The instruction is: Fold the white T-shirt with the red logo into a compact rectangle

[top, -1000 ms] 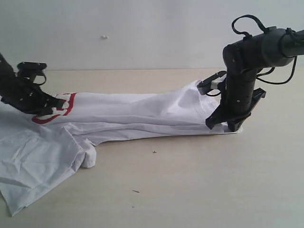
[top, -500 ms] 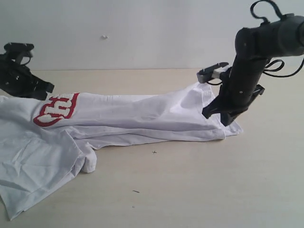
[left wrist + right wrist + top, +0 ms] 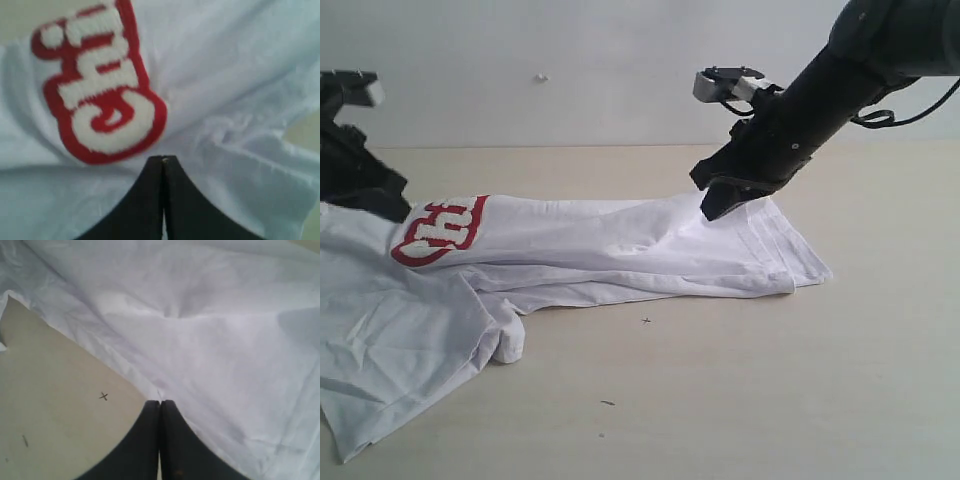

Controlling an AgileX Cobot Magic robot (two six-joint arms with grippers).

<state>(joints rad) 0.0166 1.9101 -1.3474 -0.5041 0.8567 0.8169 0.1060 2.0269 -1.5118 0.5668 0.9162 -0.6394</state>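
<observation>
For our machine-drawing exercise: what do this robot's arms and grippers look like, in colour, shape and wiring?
Both arms are matte black. The right arm is thick and rounded, with black cables looping off it and a small silver-grey box near the wrist. The left gripper and right gripper end in black fingers tapering to a point.

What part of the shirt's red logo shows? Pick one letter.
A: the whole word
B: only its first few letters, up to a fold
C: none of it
B: the logo on the shirt reads just "Chi" before the cloth folds over.
</observation>
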